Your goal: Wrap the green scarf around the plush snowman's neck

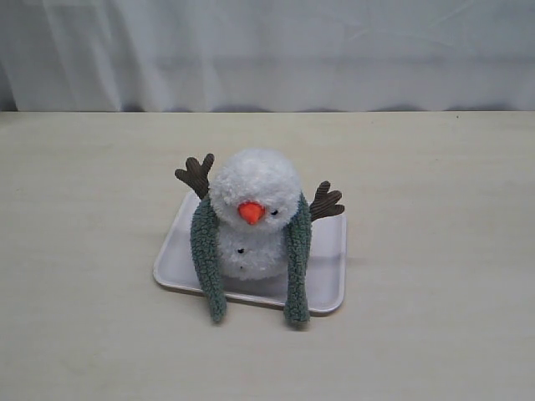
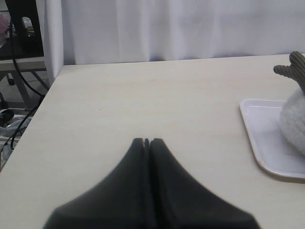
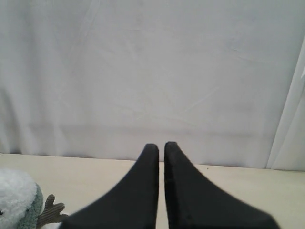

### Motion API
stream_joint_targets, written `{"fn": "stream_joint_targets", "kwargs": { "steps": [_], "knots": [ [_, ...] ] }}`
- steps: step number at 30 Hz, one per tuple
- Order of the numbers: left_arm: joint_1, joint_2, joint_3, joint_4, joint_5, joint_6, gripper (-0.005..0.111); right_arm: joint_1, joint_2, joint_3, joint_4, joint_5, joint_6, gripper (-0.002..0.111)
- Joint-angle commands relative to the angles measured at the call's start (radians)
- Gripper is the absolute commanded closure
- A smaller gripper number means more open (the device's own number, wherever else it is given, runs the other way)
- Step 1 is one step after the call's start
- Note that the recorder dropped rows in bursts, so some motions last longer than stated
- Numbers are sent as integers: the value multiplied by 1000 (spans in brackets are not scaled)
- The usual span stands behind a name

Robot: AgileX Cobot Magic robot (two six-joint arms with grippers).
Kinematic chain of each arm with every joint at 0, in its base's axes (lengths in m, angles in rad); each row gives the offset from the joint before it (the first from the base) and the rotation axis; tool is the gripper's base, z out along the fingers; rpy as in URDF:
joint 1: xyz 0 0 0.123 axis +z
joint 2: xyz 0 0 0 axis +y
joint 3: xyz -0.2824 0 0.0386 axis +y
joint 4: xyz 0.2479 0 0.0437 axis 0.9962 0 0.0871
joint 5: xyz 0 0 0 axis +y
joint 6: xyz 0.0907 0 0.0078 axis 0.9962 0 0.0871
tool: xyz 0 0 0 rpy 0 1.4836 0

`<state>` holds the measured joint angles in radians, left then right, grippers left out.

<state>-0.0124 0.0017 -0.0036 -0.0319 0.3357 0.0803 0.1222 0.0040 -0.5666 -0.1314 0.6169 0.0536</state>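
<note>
The plush snowman (image 1: 255, 180) sits upright on a white tray (image 1: 330, 276), facing the front. The green scarf (image 1: 205, 251) goes behind the snowman's neck (image 1: 242, 230). Its two ends hang down the front on either side, and the right end (image 1: 298, 259) reaches past the tray's front rim. Neither gripper shows in the exterior view. My left gripper (image 2: 147, 141) is shut and empty, well off to the side of the tray (image 2: 267, 138) and the snowman (image 2: 295, 119). My right gripper (image 3: 161, 147) is shut on nothing, its fingers a sliver apart, with the snowman (image 3: 14, 195) and scarf (image 3: 34, 210) away at the picture's corner.
A white curtain (image 1: 267, 50) hangs along the table's far edge. In the left wrist view the table's side edge (image 2: 45, 95) drops off to cables and a shelf (image 2: 19, 52). Bare beige tabletop (image 1: 435, 209) surrounds the tray.
</note>
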Motion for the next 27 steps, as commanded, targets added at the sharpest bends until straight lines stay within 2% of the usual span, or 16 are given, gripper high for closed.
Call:
{"fn": "stream_joint_targets", "kwargs": {
  "steps": [1,7,10,16,22,27],
  "knots": [
    [5,-2,4,-7,-12,-3,107,-5,-4,141,21,-208,-8,104],
    [5,-2,4,-7,-12,-3,107,-19,-4,393,106,-542,-8,104],
    [5,-2,4,-7,-12,-3,107,-19,-4,474,150,-617,-8,104],
    [5,-2,4,-7,-12,-3,107,-15,-4,567,150,-658,-34,104],
    [5,-2,4,-7,-12,-3,107,-15,-4,567,153,-642,-84,104],
    [5,-2,4,-7,-12,-3,107,-15,-4,567,233,-638,-182,104]
  ]
}}
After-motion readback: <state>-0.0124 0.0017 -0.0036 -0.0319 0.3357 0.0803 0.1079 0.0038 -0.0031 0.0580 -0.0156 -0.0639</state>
